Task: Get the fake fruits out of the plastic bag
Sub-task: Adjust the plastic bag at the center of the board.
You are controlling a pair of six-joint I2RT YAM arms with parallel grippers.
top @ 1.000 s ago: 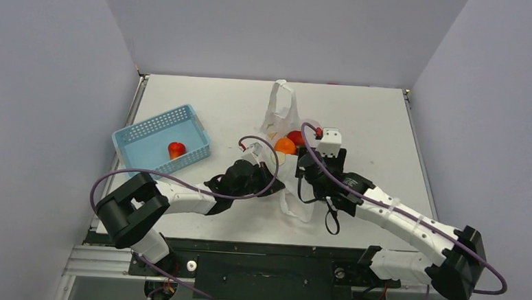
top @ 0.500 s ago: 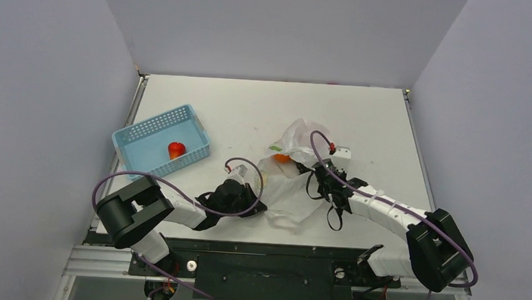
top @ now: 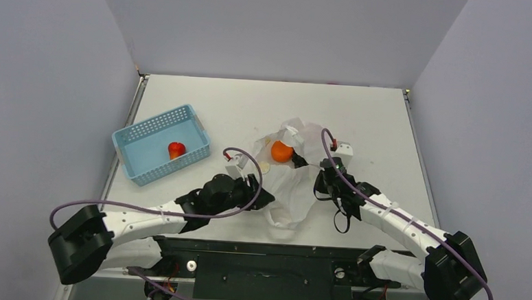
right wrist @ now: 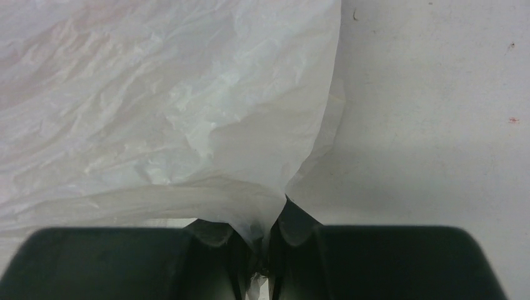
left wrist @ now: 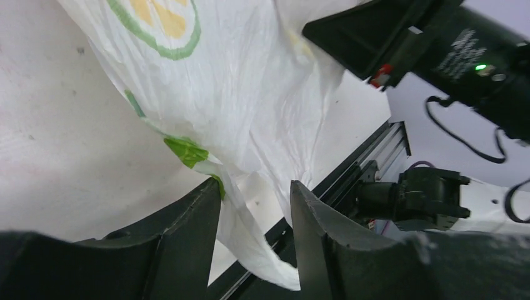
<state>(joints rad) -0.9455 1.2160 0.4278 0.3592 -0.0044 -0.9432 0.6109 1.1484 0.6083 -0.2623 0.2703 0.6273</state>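
- Top external view: we locate the plastic bag point(top: 290, 192) crumpled flat on the table point(top: 375, 121), between the two arms.
- An orange point(top: 281, 151) shows at the bag's far end with film bunched around it. We cannot tell whether it sits inside the mouth or on top.
- One red fruit point(top: 176, 149) lies in the blue basket point(top: 147, 144), well apart from the bag, to its left.
- Left wrist view: the left gripper point(left wrist: 255, 215) stands partly spread at the bag's near-left edge. A printed fold of film hangs loose in the gap, and we see no pinch.
- Right wrist view: the right gripper point(right wrist: 265, 240) is closed narrow, clamping a gathered fold at the bag's right edge.
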